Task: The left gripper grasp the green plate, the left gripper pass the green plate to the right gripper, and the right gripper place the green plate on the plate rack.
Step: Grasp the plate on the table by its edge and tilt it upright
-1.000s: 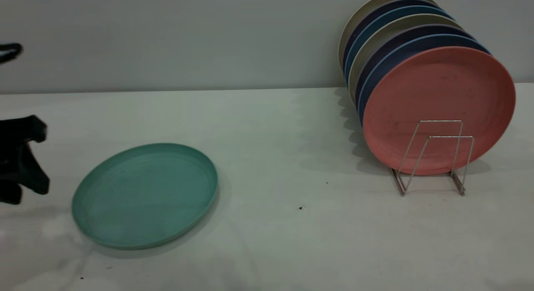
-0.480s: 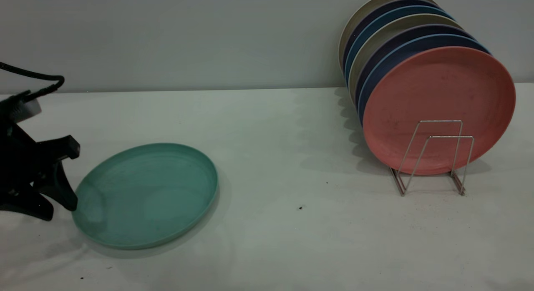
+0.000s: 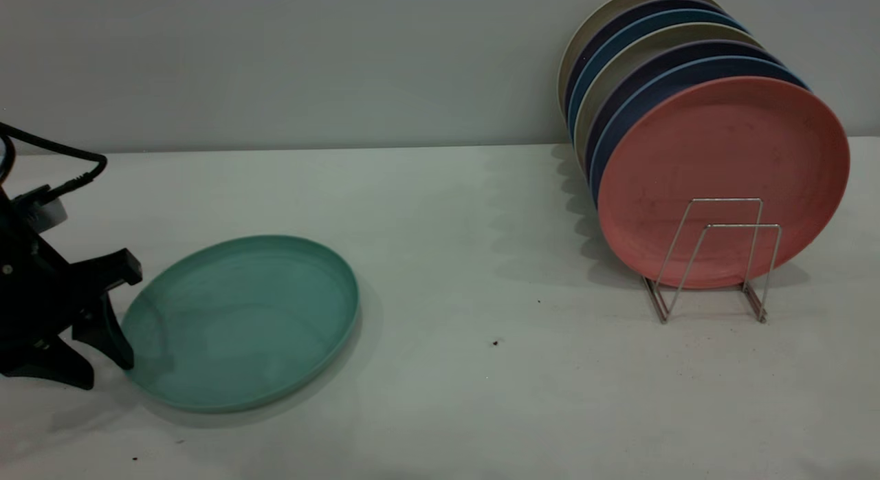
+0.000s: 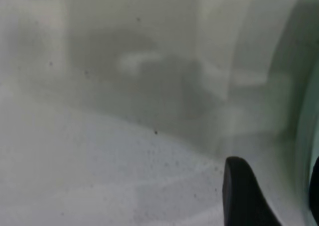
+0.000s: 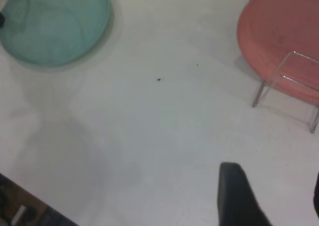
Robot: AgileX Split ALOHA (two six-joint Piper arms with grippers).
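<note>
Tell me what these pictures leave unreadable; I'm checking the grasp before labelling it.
- Left gripper, exterior view: arm cut off by the frame's edge; whether the fingers touch the green plate rim cannot be settled.
- Left wrist view: blurred; only one dark fingertip shows.
- Right gripper, right wrist view: cropped at the frame's edge, absent from the exterior view.
- Plate rack: rear loops hidden by the salmon-pink plate and the plates behind.
</note>
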